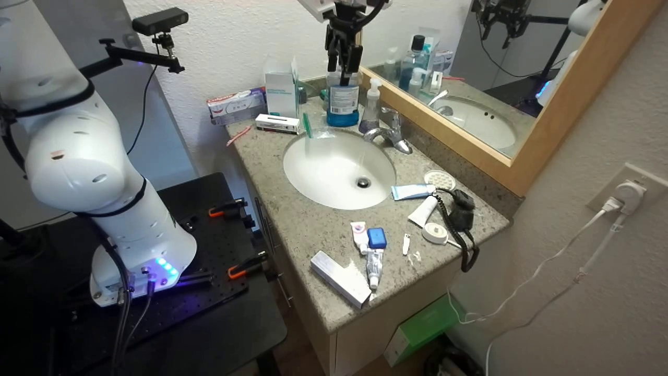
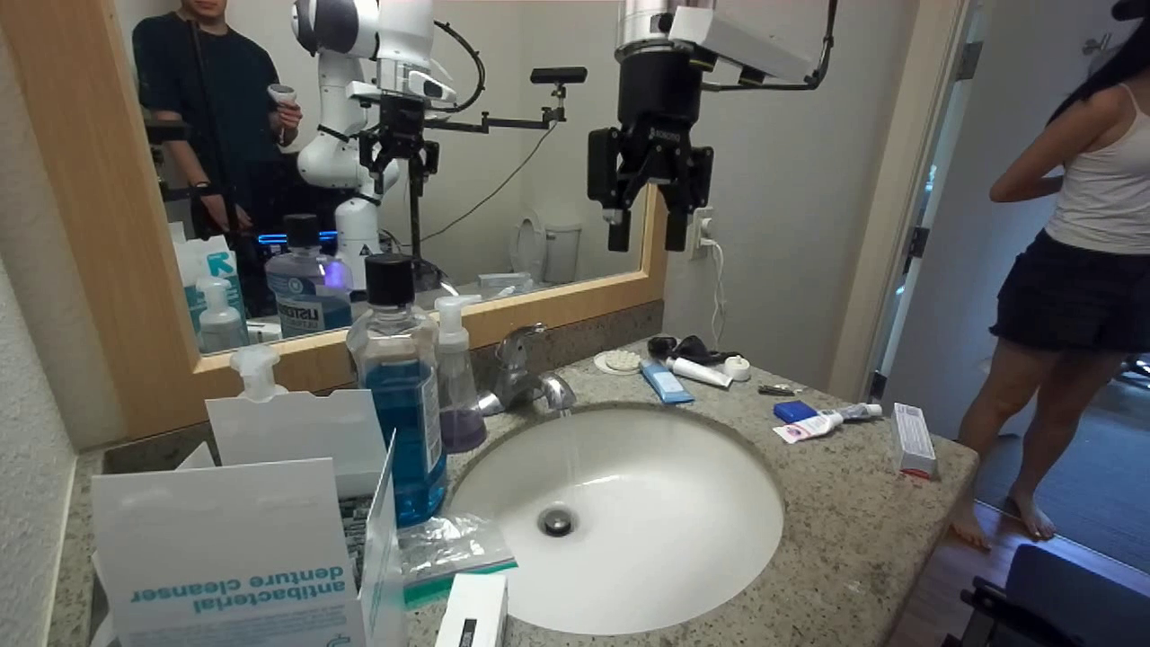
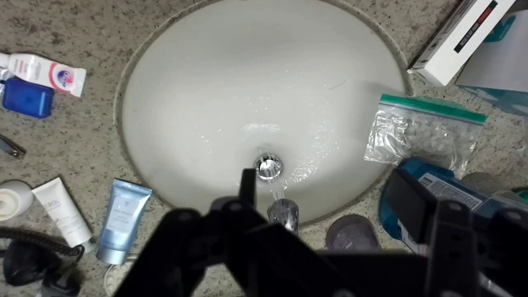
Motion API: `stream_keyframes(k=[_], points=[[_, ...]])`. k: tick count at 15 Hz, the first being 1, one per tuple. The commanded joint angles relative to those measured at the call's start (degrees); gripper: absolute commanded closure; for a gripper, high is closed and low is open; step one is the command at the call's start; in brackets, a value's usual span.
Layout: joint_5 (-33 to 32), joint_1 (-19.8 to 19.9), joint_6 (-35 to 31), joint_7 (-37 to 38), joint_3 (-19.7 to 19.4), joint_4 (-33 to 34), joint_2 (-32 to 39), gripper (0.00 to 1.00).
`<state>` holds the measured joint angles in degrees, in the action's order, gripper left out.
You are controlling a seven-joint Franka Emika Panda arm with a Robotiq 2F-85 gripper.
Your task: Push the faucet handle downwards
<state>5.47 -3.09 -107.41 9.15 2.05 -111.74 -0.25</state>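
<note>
The faucet handle (image 1: 391, 112) is a short chrome lever on top of the small faucet; it shows in both exterior views (image 2: 525, 336) and its tip is tilted up. Water runs from the curved spout (image 2: 557, 394) into the white basin (image 2: 683, 530). My gripper (image 2: 647, 238) is open and empty, pointing down, well above the faucet and apart from it. In the wrist view the open fingers (image 3: 330, 198) stand wide apart; the spout (image 3: 284, 212) shows between them, and the handle is hidden behind the dark gripper body.
A tall bottle of blue liquid (image 2: 400, 404) and a soap pump bottle (image 2: 460, 386) stand beside the faucet. The framed mirror (image 1: 443, 109) rises behind it. Opened white boxes (image 2: 225, 539) and a plastic bag (image 3: 425, 132) lie near the basin. Tubes (image 3: 123, 220) lie across from them.
</note>
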Motion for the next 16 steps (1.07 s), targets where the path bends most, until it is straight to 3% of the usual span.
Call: stream_keyframes(k=[1,7,9,10,16], points=[[1.1,0.7,0.5,-1.7,-0.3,4.3,3.9,0.49],[0.0,1.5,-0.2,-1.5,-0.9,9.5,9.4,0.95],[-0.3,1.7,0.4,-1.5,-1.1,11.9,11.5,1.0],[-0.1,1.4,0.0,-0.2,-1.0,8.7,9.1,1.0],[-0.1,1.4,0.0,-0.2,-1.0,9.1,10.0,0.99]])
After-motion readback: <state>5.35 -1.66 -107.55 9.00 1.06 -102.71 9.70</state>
